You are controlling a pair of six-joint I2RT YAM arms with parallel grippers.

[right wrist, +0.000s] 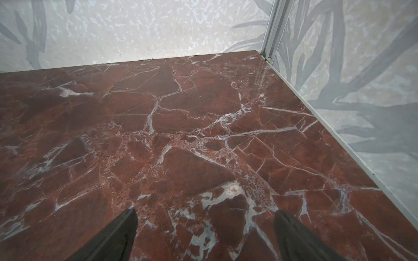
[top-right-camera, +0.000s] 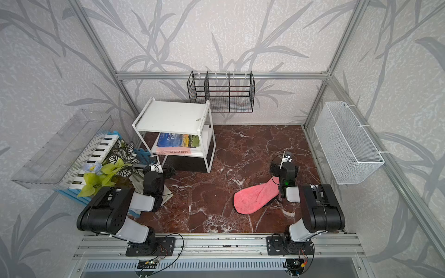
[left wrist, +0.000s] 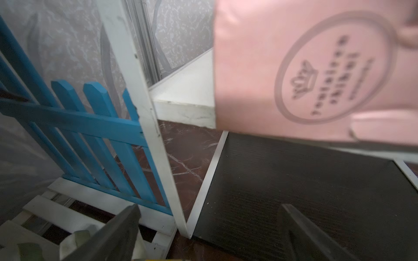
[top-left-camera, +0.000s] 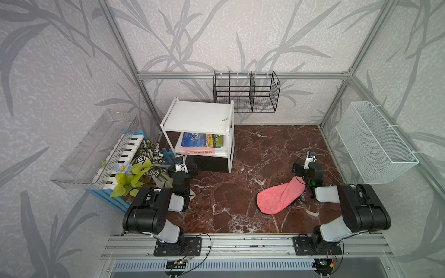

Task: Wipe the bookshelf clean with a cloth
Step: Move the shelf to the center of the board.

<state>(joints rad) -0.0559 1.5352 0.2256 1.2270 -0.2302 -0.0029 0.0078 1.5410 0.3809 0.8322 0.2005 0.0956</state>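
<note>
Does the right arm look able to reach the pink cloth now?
Probably yes. The cloth lies on the table close to the right arm, one end hidden under it, and nothing rests on it. The right tool is open but points past it, so it must draw back first.

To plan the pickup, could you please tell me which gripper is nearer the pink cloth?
Right. The right gripper is open just beyond the cloth's narrow end; the left gripper is open across the table at the bookshelf's base.

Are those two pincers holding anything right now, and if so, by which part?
Nothing. The left pincer and right pincer are both open and empty; the cloth lies on the table, ungripped.
</note>
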